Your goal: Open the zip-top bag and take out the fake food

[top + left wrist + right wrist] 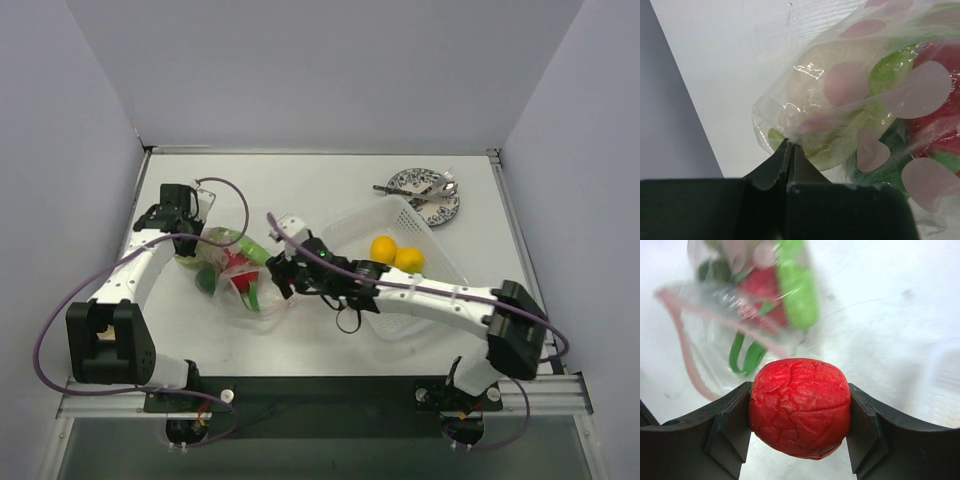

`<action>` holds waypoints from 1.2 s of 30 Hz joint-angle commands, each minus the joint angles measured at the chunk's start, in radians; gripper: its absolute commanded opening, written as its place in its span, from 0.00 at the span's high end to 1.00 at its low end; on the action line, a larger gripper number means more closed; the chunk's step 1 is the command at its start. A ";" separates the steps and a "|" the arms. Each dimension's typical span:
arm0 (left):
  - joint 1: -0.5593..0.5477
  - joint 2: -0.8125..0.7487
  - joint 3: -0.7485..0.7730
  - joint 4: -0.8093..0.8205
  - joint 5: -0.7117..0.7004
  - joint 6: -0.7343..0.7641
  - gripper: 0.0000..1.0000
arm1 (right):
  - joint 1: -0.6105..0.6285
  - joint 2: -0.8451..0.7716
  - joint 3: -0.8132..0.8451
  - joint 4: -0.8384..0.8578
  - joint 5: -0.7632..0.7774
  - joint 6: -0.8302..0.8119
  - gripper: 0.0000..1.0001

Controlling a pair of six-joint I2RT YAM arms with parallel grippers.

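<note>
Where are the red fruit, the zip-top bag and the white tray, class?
red fruit (800,407): right wrist view, centre of its wrinkled skin.
zip-top bag (790,107): left wrist view, clear plastic near its corner.
white tray (363,217): top external view, its far-left rim.

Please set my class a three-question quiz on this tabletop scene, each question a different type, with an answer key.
1. True or false: the right hand grips a red fake food piece.
2. How many yellow fruits lie in the white mesh tray? A one, B two, C four.
3. Fill the gap: the left hand is shut on a corner of the ____.

Key: 1 true. 2 B. 3 zip-top bag.
</note>
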 commanded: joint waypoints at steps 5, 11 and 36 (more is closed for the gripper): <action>-0.008 -0.034 0.038 -0.013 0.028 -0.022 1.00 | -0.306 -0.345 -0.224 -0.002 0.240 0.060 0.84; -0.017 -0.033 0.061 -0.039 0.062 -0.048 1.00 | -0.489 -0.282 -0.183 -0.121 0.118 0.119 0.47; -0.022 -0.005 0.056 -0.033 0.063 -0.067 1.00 | 0.085 0.032 -0.005 0.077 -0.016 0.001 0.78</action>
